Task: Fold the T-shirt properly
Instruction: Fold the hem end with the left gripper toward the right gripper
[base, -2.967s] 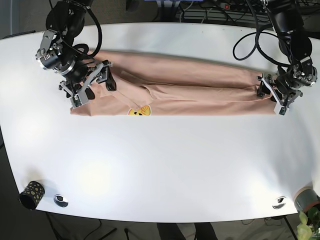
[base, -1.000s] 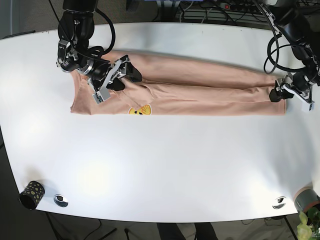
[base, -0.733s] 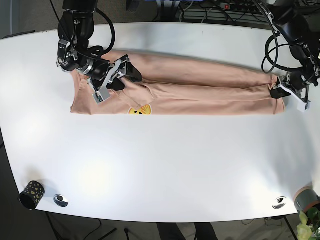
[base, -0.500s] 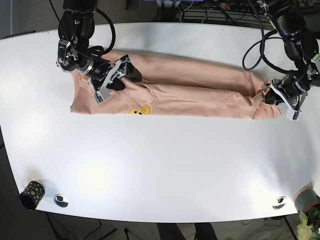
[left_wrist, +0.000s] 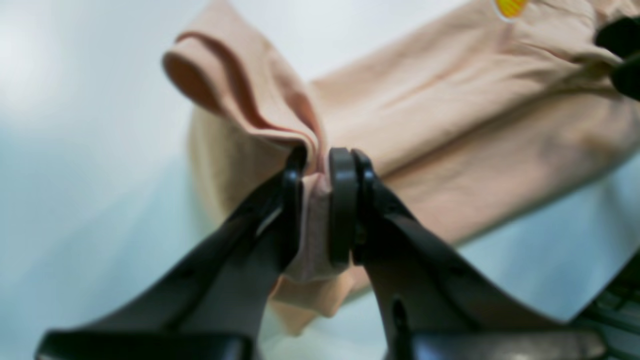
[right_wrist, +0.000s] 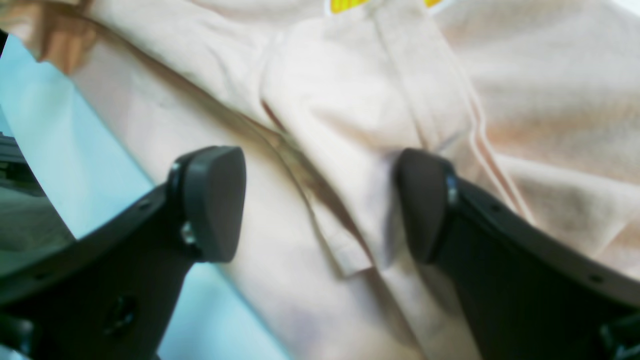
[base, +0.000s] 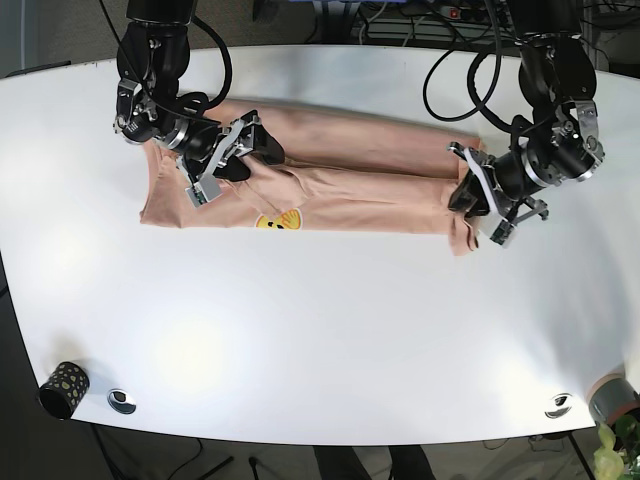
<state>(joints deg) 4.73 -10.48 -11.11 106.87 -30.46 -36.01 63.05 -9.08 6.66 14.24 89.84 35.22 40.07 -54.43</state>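
You're in the crosswise fold: the T-shirt (base: 350, 185), already a long narrow band lying across the far half of the table (base: 320, 330), is being folded over from one end. Your left gripper (left_wrist: 320, 200) has its jaws pinched narrow on a bunch of the hem end, cloth squeezed flat between the pads and a rolled lip of fabric standing up just beyond the tips. In the base view that gripper (base: 480, 200) hangs over the band with the gathered end curling down beneath it.

Your right gripper (right_wrist: 320, 200) is spread wide, both pads resting on the shirt at the collar end, a seam and a raised fold running between them. It grips nothing; to me it looks like a pin holding that end down.

Next, I'd say, you carry the pinched end on towards the spread jaws, low and level, and lay it down partway along the band, well short of them, before you let go. Watch for the lower layers dragging along.

The cloth is pale peach, soft and limp, creased lengthwise down the middle of the band. The yellow print (base: 279, 221) sits on the near edge, just outside the spread jaws, uncovered.
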